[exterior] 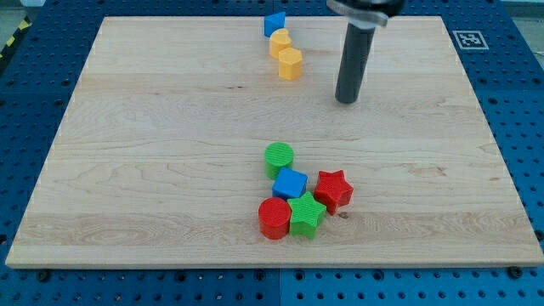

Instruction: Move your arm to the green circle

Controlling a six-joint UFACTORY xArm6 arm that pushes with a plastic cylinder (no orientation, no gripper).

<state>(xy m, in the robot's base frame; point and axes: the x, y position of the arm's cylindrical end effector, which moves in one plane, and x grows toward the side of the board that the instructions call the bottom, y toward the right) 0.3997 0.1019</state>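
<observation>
The green circle (279,158) lies on the wooden board (153,153) just below the middle, at the top left of a cluster of blocks. My tip (345,101) is above and to the right of it, well apart, touching no block. Just below the green circle sit a blue cube (291,184), a red star (333,189), a green star (306,216) and a red cylinder (274,218).
Near the board's top edge, left of my tip, are a blue block (274,23) and two yellow blocks, one (280,41) above the other (291,63). A fiducial marker (467,39) sits beyond the top right corner.
</observation>
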